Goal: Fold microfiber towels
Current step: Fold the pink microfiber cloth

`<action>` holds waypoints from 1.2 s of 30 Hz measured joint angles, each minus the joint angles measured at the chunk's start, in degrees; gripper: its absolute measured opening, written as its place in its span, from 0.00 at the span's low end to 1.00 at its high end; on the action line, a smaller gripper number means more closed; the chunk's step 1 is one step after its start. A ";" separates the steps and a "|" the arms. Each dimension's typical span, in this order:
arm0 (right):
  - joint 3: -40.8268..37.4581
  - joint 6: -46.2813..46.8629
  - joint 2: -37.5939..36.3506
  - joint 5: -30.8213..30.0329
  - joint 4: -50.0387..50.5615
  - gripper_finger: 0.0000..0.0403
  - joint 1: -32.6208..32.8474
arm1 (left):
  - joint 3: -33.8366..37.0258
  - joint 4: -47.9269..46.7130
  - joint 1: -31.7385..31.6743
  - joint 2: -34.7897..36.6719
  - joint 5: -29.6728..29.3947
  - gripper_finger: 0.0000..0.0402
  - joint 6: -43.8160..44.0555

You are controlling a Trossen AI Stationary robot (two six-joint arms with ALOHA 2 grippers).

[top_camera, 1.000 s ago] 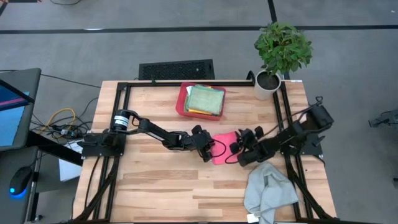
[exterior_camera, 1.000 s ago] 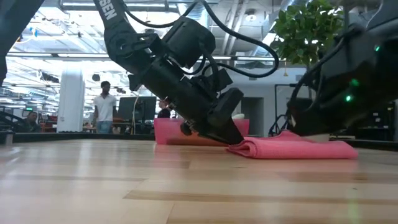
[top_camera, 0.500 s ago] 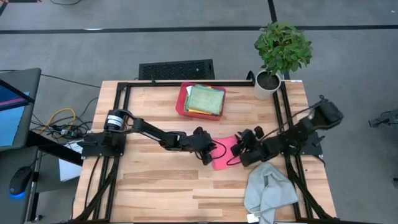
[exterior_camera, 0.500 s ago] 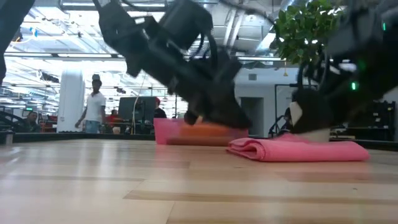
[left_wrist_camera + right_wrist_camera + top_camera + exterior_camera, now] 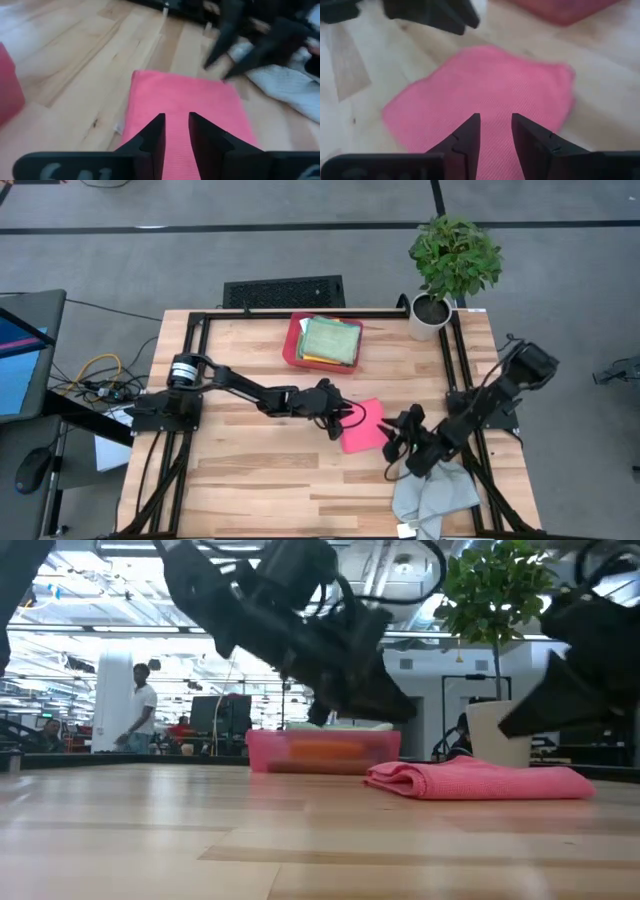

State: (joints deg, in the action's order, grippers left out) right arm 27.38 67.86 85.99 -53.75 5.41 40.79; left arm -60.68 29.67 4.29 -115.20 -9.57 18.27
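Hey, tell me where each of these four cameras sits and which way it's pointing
High view: overhead, straight down; both arms, pink towel, red tray, grey towel.
Low view: table height, level toward the room; arms above the folded pink towel.
Left wrist view: past the left gripper onto pink towel.
Right wrist view: past the right gripper onto it.
All four share the pink towel.

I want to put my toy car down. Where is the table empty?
Bare wood lies in front of the left gripper, across the table's left half. It is crowded around the pink towel, the grey towel, the right gripper and the red tray.
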 joint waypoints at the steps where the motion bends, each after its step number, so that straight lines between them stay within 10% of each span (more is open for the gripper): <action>1: -0.02 0.86 1.94 0.00 -1.49 0.34 0.68 | -0.05 0.81 -0.11 -0.96 -0.13 0.20 -0.54; 12: 0.25 5.46 15.99 1.61 -11.46 0.29 2.85 | -0.25 -2.81 -1.28 -4.98 0.52 0.22 -1.68; 26: -0.09 -5.46 -4.59 6.33 0.88 0.29 -1.51 | -0.36 -10.76 4.35 -4.61 -4.61 0.22 18.41; 36: -0.04 1.89 -12.68 24.52 13.10 0.42 -1.62 | -0.12 -6.65 14.83 -4.95 -13.81 0.25 30.86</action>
State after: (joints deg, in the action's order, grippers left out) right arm 27.33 69.75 73.31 -29.24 18.51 39.17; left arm -60.80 23.02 19.12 -120.15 -23.38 49.12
